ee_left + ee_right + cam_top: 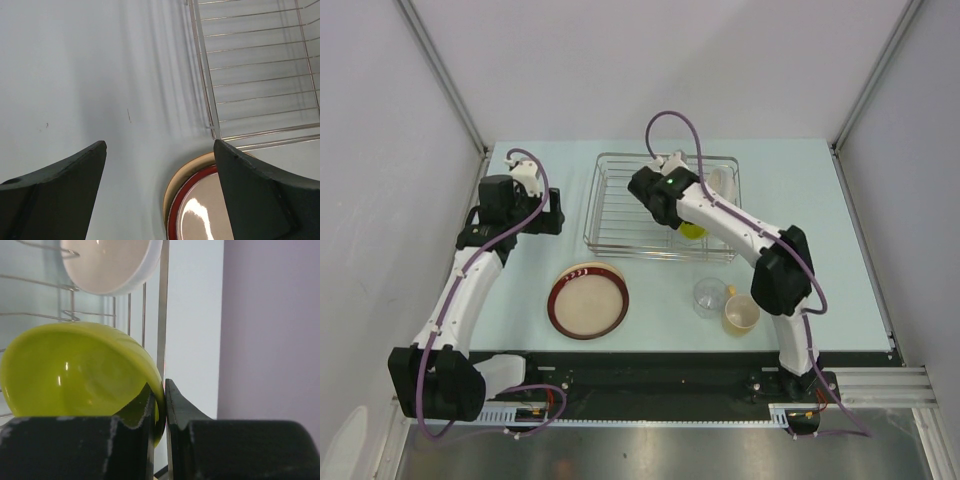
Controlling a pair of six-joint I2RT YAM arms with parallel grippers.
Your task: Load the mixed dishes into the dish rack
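Note:
The silver wire dish rack point(610, 215) stands at the back middle. A white bowl point(721, 184) leans in its right end. My right gripper point(685, 222) is above the rack, shut on the rim of a yellow-green bowl point(75, 370), with the white bowl point(107, 265) just beyond. The dark-red-rimmed plate point(588, 302) lies on a second beige plate point(176, 184), of which only the rim shows. A clear glass point(708, 296) and a yellowish cup point(741, 314) stand in front of the rack. My left gripper point(555, 215) is open and empty, left of the rack and above the table.
The rack's near left corner point(214, 131) lies just beyond the stacked plates point(200, 212) in the left wrist view. Grey walls close in both sides. A black rail point(650, 375) runs along the table's near edge.

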